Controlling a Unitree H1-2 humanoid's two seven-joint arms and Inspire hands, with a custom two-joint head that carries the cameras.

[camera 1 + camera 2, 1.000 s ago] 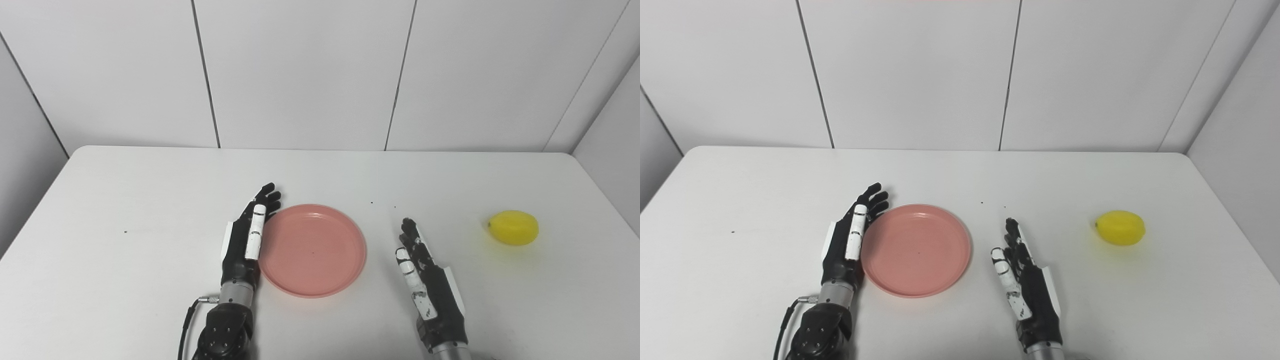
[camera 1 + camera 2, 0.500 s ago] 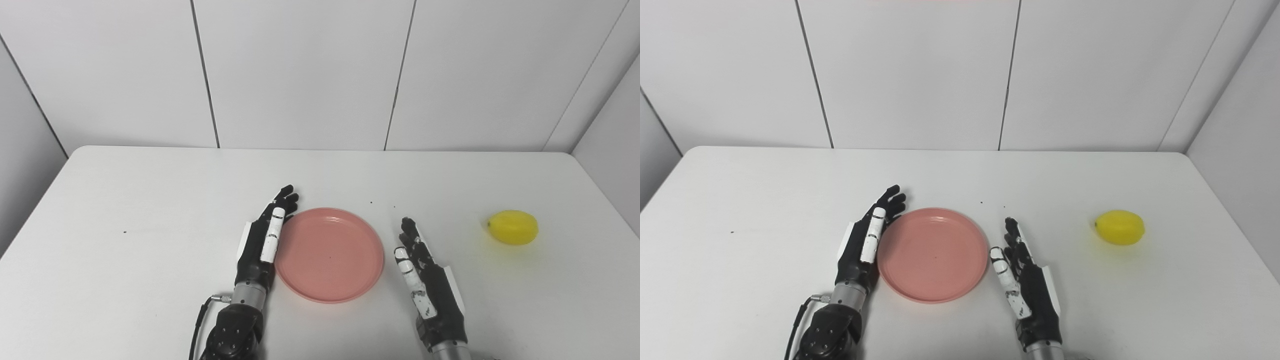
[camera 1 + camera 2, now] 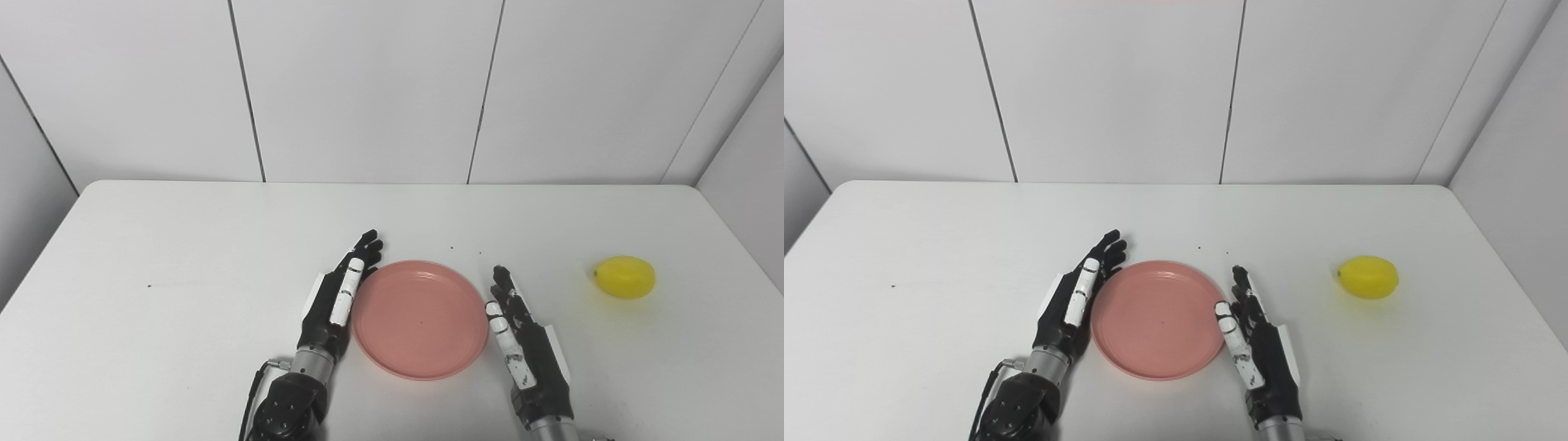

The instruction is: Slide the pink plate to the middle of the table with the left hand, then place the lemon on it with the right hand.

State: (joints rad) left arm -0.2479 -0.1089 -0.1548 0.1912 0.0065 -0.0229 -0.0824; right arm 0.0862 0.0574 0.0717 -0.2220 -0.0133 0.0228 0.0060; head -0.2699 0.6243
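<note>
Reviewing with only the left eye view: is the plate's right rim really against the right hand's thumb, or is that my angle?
Observer: The right eye view agrees: the pink plate meets the right hand at its thumb, with no gap showing.
Operator: And the lemon, how near the edge?
Observer: This view shows more of the table there; the lemon lies apart from its right edge.
Operator: Left hand?
Observer: The left hand lies open along the plate's left rim.
</note>
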